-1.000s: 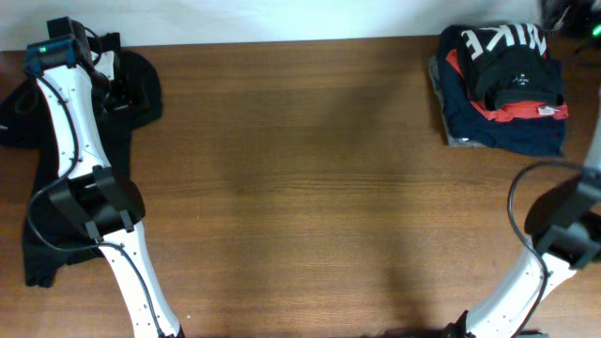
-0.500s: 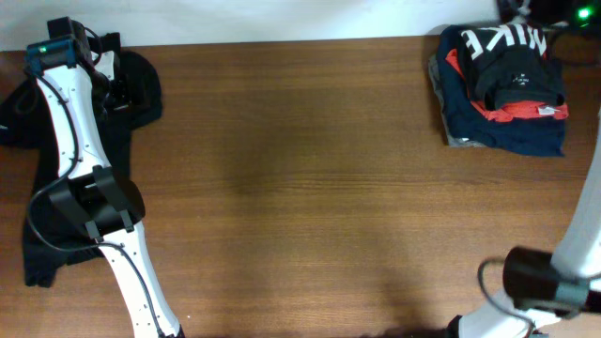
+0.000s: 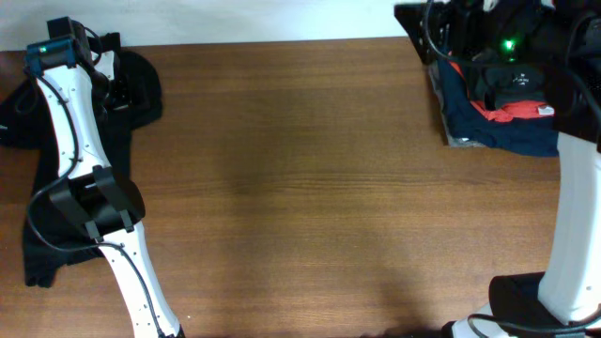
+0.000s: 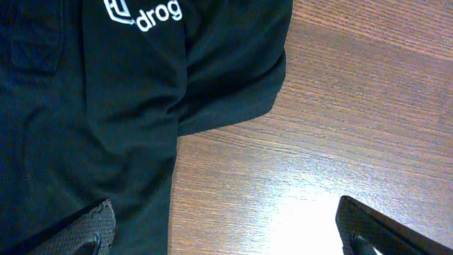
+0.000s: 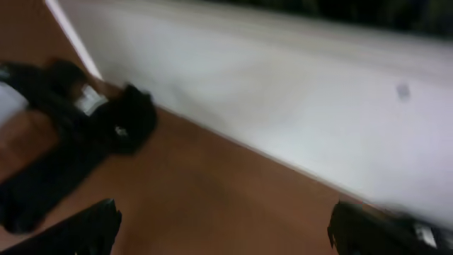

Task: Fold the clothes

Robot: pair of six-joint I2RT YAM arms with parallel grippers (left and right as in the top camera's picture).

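The black T-shirt lies on top of the garment pile at the back right. Only a black fold of it [image 3: 515, 92] shows, because my right arm covers its white lettering. My right gripper [image 3: 418, 23] hovers at the pile's left edge, open and empty; its wrist view [image 5: 226, 234] is blurred and looks mostly at the white wall. My left gripper [image 3: 117, 83] is at the back left, open and empty [image 4: 226, 241], with one finger over the black polo and the other over wood.
The black polo [image 4: 106, 106] with a small white logo lies spread along the left edge [image 3: 42, 225]. Folded red-orange [image 3: 502, 113] and navy [image 3: 507, 136] garments sit under the T-shirt. A white wall [image 5: 283, 85] runs behind the table.
My right arm has swung in from the right edge over the garment pile and now hides the white lettering. The left arm has not moved.
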